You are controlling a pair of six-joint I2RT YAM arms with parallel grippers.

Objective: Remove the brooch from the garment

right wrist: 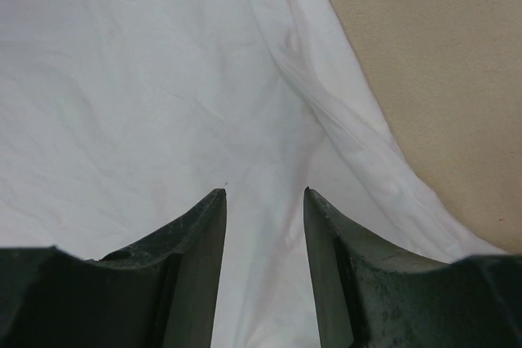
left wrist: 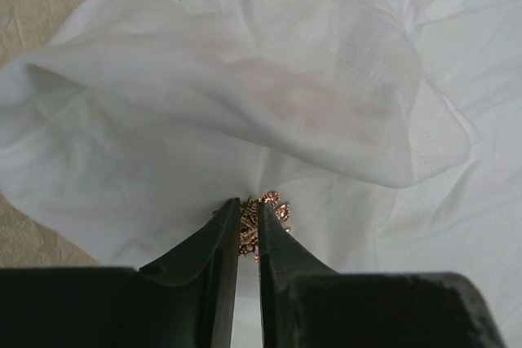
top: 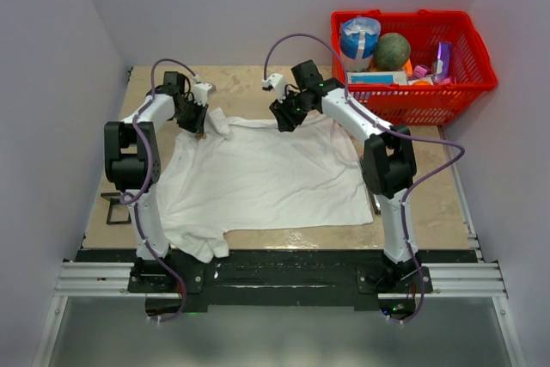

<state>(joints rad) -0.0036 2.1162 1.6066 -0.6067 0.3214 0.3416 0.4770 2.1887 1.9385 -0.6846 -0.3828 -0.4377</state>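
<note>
Now the jaws of my left gripper (left wrist: pixel 249 230) pinch the brooch (left wrist: pixel 273 208) at the far left of the garment (left wrist: pixel 245 95), and those of my right gripper (right wrist: pixel 264 195) are apart holding nothing, so a pull could drag the garment up or rip it.

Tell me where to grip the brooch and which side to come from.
Pinch the exposed gold edge of the brooch, coming in low along the line of the left gripper: a raised fold of the garment overhangs its far side, so only the near side looks open.
</note>
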